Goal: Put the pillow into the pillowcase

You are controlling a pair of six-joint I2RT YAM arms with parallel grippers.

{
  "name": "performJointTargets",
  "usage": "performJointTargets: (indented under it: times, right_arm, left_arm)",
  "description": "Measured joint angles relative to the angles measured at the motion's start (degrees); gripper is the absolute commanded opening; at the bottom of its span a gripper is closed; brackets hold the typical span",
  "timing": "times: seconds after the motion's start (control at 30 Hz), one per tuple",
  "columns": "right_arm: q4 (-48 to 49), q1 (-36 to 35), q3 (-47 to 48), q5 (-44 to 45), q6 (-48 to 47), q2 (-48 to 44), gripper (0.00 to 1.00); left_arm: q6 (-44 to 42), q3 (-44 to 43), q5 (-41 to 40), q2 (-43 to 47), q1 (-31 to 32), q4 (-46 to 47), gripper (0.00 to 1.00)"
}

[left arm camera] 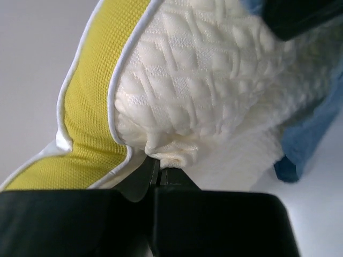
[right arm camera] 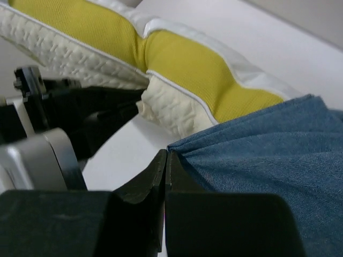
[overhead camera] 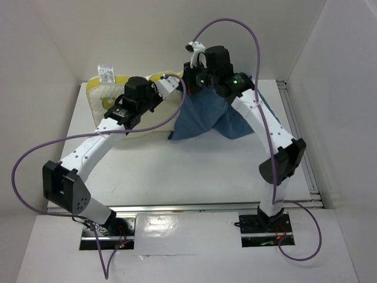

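Observation:
The pillow [overhead camera: 105,101] lies at the back left of the table, cream-white with a yellow edge. My left gripper [overhead camera: 175,81] is at its right end, shut on a pinch of its cream cloth [left arm camera: 166,156]. The quilted pillow [left arm camera: 214,80] fills the left wrist view. The blue pillowcase [overhead camera: 206,118] hangs bunched just right of the pillow, lifted at its top. My right gripper [overhead camera: 189,87] is shut on its upper edge [right arm camera: 177,145]. In the right wrist view the pillowcase [right arm camera: 268,166] meets the pillow's corner [right arm camera: 171,110], and the left gripper's fingers [right arm camera: 110,115] are close by.
White walls enclose the table on the left, back and right. A metal rail [overhead camera: 297,127] runs along the right table edge. Purple cables [overhead camera: 247,29] loop above both arms. A white tag [overhead camera: 106,72] stands on the pillow's back edge.

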State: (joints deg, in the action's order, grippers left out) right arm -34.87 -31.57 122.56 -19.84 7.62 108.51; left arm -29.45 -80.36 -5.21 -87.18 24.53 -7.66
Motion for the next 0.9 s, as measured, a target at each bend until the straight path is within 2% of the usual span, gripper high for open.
performJointTargets:
  times: [0.07, 0.1, 0.13, 0.23, 0.27, 0.4, 0.7, 0.8, 0.9]
  right_arm:
    - [-1.6, 0.0, -5.7, -1.5, 0.3, -4.8, 0.00]
    - [-2.4, 0.0, -7.4, -2.0, 0.3, -6.5, 0.00]
    - [-3.0, -0.1, -9.1, -2.5, 0.4, -8.4, 0.00]
    - [-3.8, 0.0, -12.4, -4.3, 0.5, -12.1, 0.00]
    - [-3.9, 0.0, -13.4, -4.9, 0.6, -13.1, 0.00]
    - [-4.3, 0.0, -18.3, -7.4, 1.2, -15.3, 0.00]
    - [-7.8, 1.0, -21.3, -13.4, 0.5, -16.1, 0.00]
    - [-8.9, 1.5, -21.2, -15.5, -0.5, -16.2, 0.00]
    - [-9.8, 1.6, -21.4, -16.9, -1.4, -16.8, 0.00]
  left_arm:
    - [0.4, 1.1, 4.2, 2.5, 0.1, -3.9, 0.01]
    - [1.0, 1.5, 6.2, 3.7, 0.2, -5.9, 0.11]
    - [1.4, 1.8, 8.6, 5.0, 0.4, -8.2, 0.38]
    - [2.9, 2.0, 13.9, 8.3, 0.9, -13.1, 0.62]
    - [3.3, 2.0, 15.2, 9.4, 1.0, -14.0, 0.78]
    - [7.2, 1.9, 18.7, 14.1, 1.1, -15.6, 0.93]
    - [14.8, -6.5, 13.9, 14.7, 0.3, -16.0, 0.94]
    - [17.5, -10.3, 14.5, 11.1, -3.3, -17.0, 0.94]
    - [20.9, -17.1, 17.3, 3.8, -8.8, -19.8, 0.87]
